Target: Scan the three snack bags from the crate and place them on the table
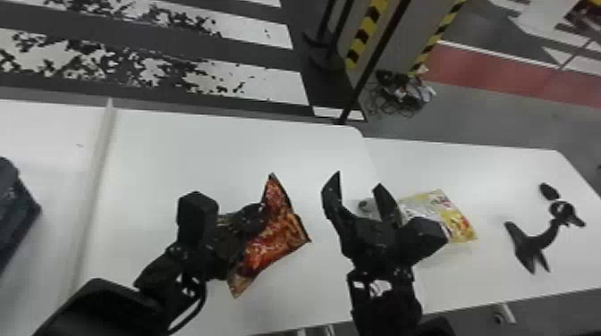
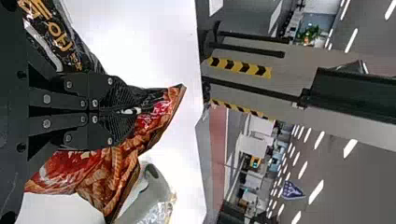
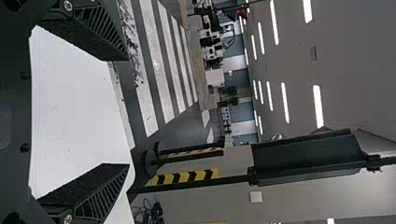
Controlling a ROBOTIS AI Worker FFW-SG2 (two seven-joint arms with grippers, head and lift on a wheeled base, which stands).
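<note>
Left gripper point(image 1: 258, 213): jaws narrow, drawn together with the red bag point(image 1: 275, 241) pinched between them. In the left wrist view the bag is seen spread to both sides of the jaws and past their tips, its film creased. In the head view it is held over the table point(image 1: 179, 143), tilted, with one pointed corner directed away from the robot.

Right gripper point(image 1: 359, 178): jaws wide, nothing held between them. It is positioned over the table, to the right of the red bag and apart from it.

The yellow bag point(image 1: 451, 216) is seen to the right of the right gripper, on the adjoining table point(image 1: 492, 165); its near left part is covered by that gripper. A grey object point(image 1: 366, 205) is partly hidden behind the right gripper's fingers; in the left wrist view it is seen near the yellow bag, both being cut off by the frame. Part of the red bag is hidden by the left gripper. Black objects point(image 1: 534, 243) are seen farther right on the adjoining table; their nature cannot be told.

A dark blue object point(image 1: 15, 214), possibly the crate, is cut off at the head view's left edge; its contents cannot be made out.
</note>
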